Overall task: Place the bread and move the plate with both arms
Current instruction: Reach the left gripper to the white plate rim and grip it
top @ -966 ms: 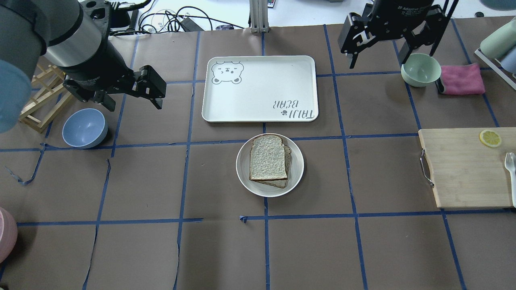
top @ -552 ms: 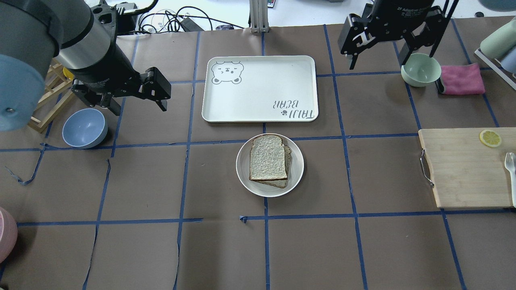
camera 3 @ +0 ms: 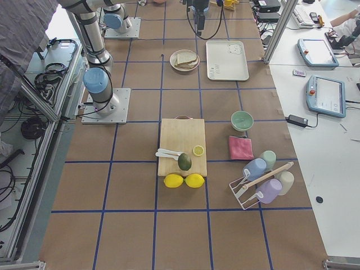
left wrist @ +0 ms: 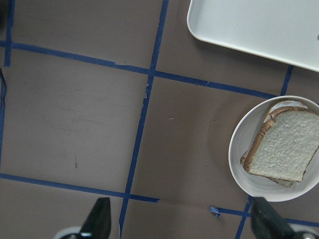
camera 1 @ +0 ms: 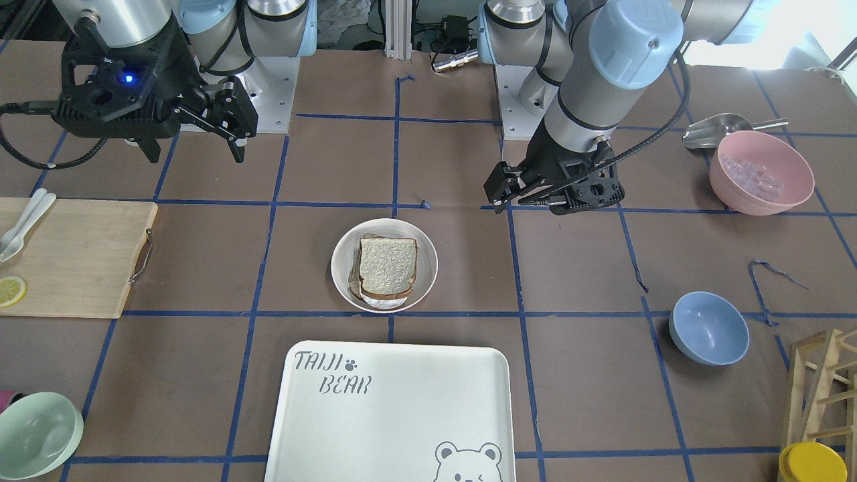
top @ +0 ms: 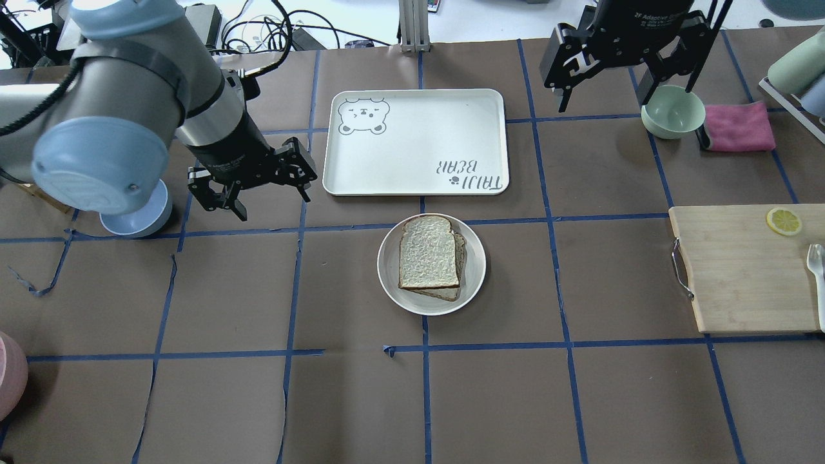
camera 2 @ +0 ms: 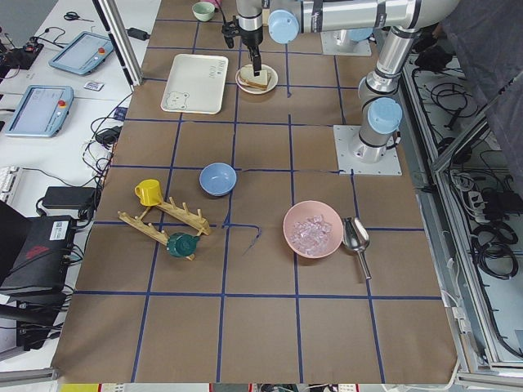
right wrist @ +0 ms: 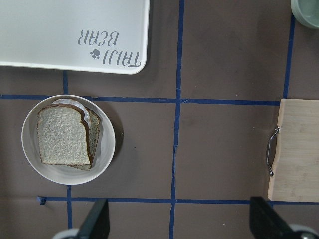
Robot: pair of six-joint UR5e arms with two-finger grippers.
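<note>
The bread point(top: 428, 252) lies on top of a thinner tan slice point(top: 459, 258) in the cream-white plate point(top: 387, 264) at the table's middle. It also shows in the front view point(camera 1: 387, 266), the left wrist view point(left wrist: 284, 149) and the right wrist view point(right wrist: 62, 135). My left gripper point(top: 272, 205) is open and empty, hanging above the table to the plate's left and a little behind it, apart from it. My right gripper point(top: 602, 100) is open and empty, high at the back right near the mint-green bowl point(top: 670, 113).
The white TAIJI BEAR tray point(top: 416, 142) lies just behind the plate. A blue bowl point(top: 132, 222) sits under my left arm. A wooden cutting board point(top: 741, 270) with a lemon slice is at the right, a pink cloth point(top: 738, 125) beside the green bowl.
My left arm has swung right and nearer, from above the blue bowl toward the plate's left side. The right arm, plate and bread have not moved.
</note>
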